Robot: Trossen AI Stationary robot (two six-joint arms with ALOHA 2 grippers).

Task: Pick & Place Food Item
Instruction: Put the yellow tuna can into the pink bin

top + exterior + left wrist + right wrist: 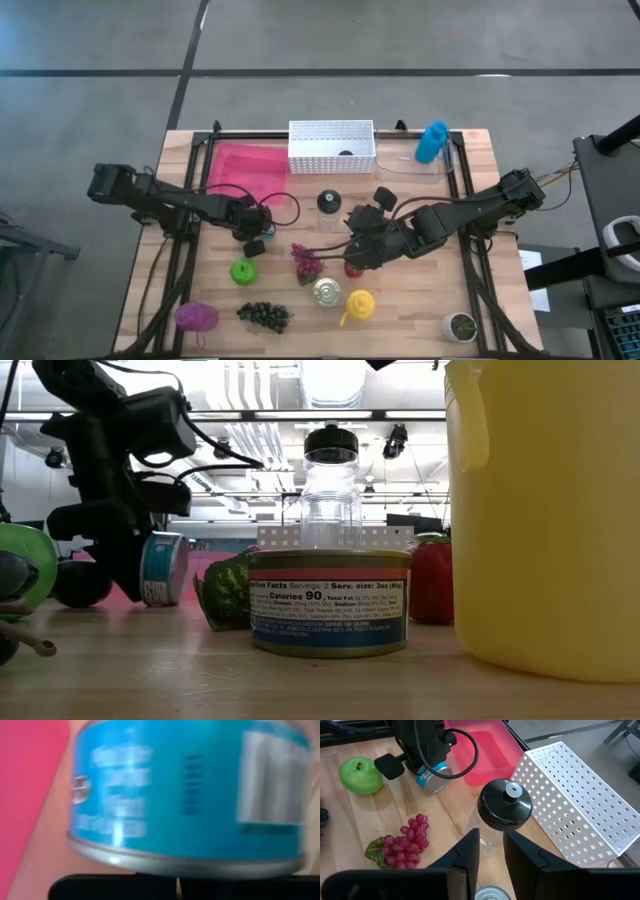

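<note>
Close to a blue can (434, 776) with the left gripper (256, 237), fingers shut but not holding it, beside the pink tray (244, 165) toward the desk's left edge, likely for placing there. Hovering mid-desk, the right gripper (491, 851), fingers slightly apart, empty.

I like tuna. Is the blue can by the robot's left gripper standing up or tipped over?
Tipped on its side. The blue can lies by the left gripper with its round end facing sideways, beside the pink tray.
</note>
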